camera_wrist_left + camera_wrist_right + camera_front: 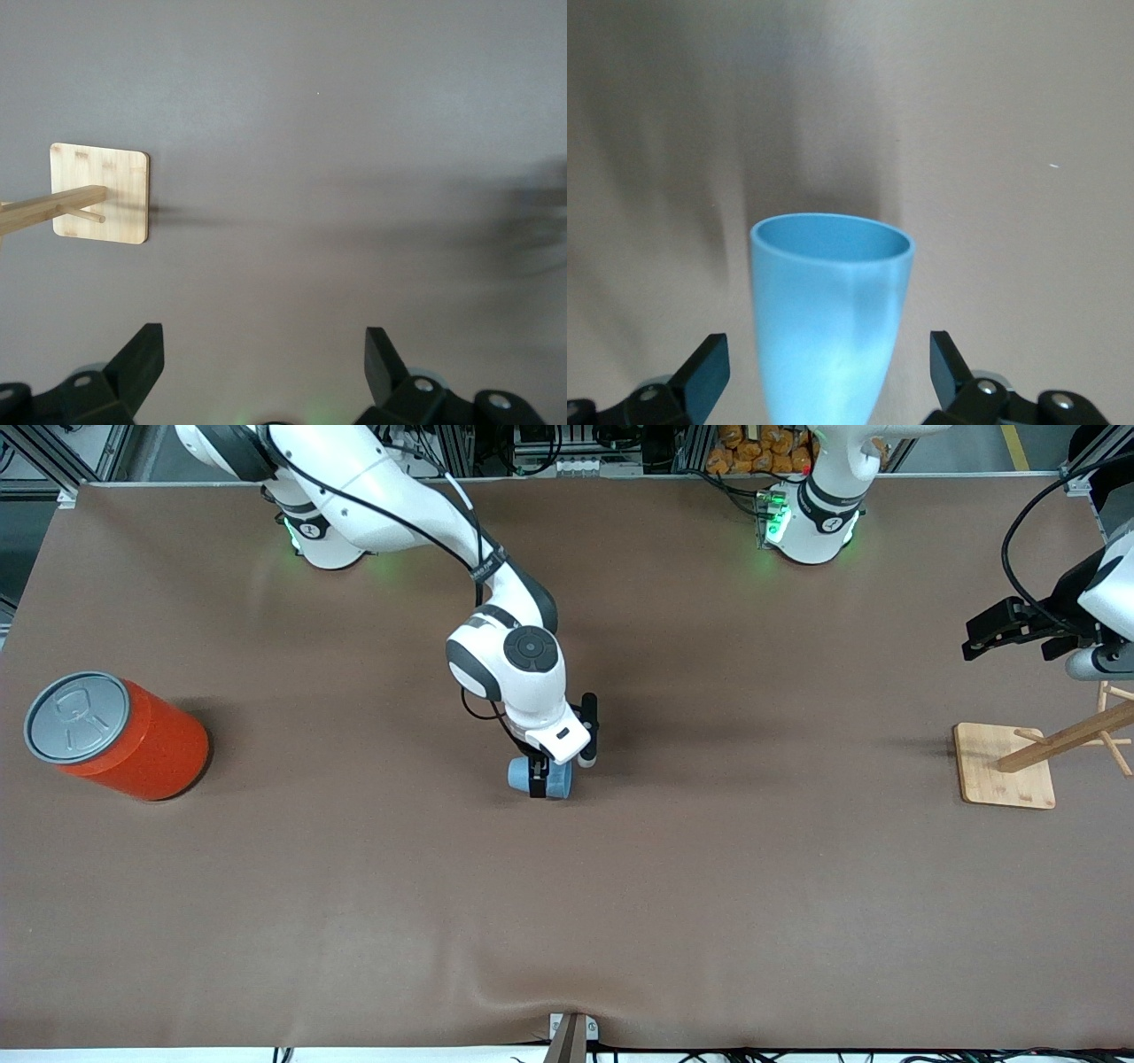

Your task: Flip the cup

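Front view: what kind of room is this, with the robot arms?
Probably a robot lab. Two white arms are bolted to a brown-covered table, with metal framing and cables along its edge. A cup, an orange can and a wooden rack are set out as practice things.

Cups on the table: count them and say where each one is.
1. The light-blue cup is mid-table between the right gripper's open jaws; none visible elsewhere.
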Robot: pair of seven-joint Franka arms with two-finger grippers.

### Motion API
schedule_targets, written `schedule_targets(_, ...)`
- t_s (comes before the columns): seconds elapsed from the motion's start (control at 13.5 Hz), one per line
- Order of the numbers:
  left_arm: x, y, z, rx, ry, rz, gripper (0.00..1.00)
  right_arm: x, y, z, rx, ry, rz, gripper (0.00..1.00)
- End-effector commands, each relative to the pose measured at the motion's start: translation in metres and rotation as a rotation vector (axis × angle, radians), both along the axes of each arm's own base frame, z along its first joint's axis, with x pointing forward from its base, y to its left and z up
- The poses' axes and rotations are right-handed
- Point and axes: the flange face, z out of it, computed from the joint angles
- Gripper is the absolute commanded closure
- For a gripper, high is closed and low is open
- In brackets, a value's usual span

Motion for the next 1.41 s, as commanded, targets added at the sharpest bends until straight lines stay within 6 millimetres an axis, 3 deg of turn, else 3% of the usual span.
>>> schedule_targets(0.0, 0.000, -0.001, 0.006, -0.056, 0.002, -0.006, 0.00, -0.007, -0.006, 0.054, 0.036, 0.049, -0.071, 0.00)
schedule_targets(0.15, 0.001, -0.005, 0.006, -0.118, 0.002, -0.001, 0.00, -0.008, -0.017, 0.085, 0.037, 0.089, -0.132, 0.00)
schedule_targets(0.37, 0.023, -0.010, -0.032, -0.314, 0.074, 0.039, 0.00, -0.009, -0.044, 0.118, -0.021, 0.136, -0.327, 0.00)
schedule_targets(0.52, 0.039, -0.029, -0.055, -0.381, 0.088, 0.028, 0.00, 0.004, -0.073, 0.135, -0.039, 0.148, -0.418, 0.00)
schedule_targets(0.82, 0.075, -0.064, -0.106, -0.530, 0.083, 0.037, 0.00, 0.049, -0.167, 0.166, -0.045, 0.154, -0.577, 0.00)
schedule_targets(1.11, 0.104, -0.104, -0.161, -0.689, 0.085, 0.095, 0.00, 0.081, -0.271, 0.197, -0.026, 0.140, -0.832, 0.00)
schedule_targets(1.34, 0.111, -0.161, -0.190, -0.767, 0.094, 0.089, 0.00, 0.086, -0.331, 0.229, -0.001, 0.108, -1.023, 0.00)
